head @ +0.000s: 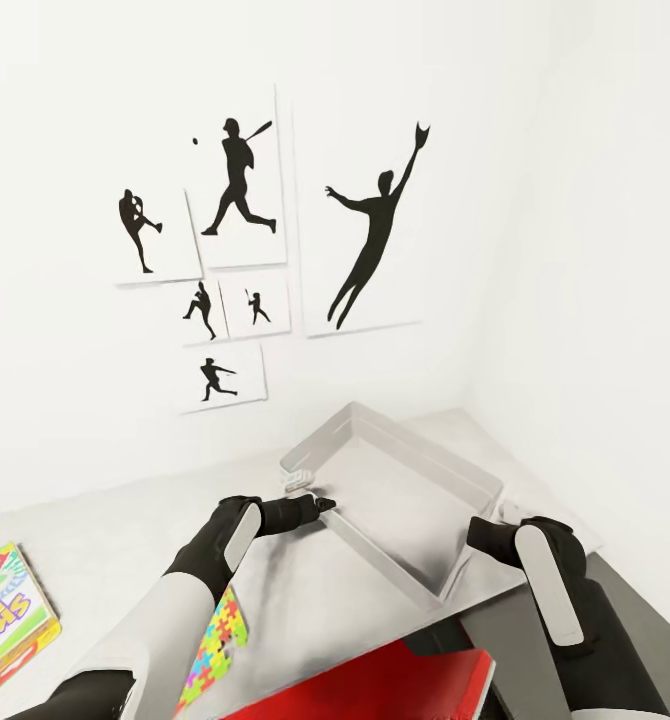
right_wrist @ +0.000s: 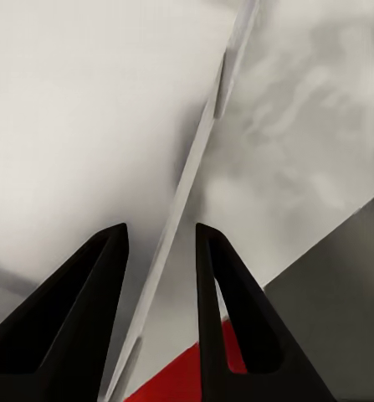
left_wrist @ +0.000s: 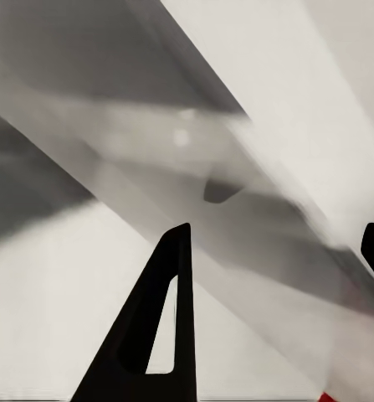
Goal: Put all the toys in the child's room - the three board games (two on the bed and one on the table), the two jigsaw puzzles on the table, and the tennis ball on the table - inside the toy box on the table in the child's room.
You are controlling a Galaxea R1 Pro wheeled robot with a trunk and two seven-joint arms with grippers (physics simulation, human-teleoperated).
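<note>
The toy box (head: 400, 490), a light grey shallow bin, sits skewed on the light grey wing of the table (head: 125, 530), under the sports pictures. My left gripper (head: 320, 503) is at the box's near-left corner. Its fingers are spread wide in the left wrist view, with the box wall (left_wrist: 237, 226) between them. My right gripper (head: 487, 532) is on the box's right rim. In the right wrist view its fingers (right_wrist: 224, 301) close in on the thin rim (right_wrist: 182, 201). A jigsaw puzzle (head: 215, 640) lies by my left forearm. One board game (head: 10, 610) lies at the far left.
A flat red object (head: 375, 685) shows below the table's near edge, and the dark grey wing (head: 520, 650) lies beside it. White walls close the corner behind and to the right of the box. Black silhouette pictures (head: 275, 230) hang on the wall.
</note>
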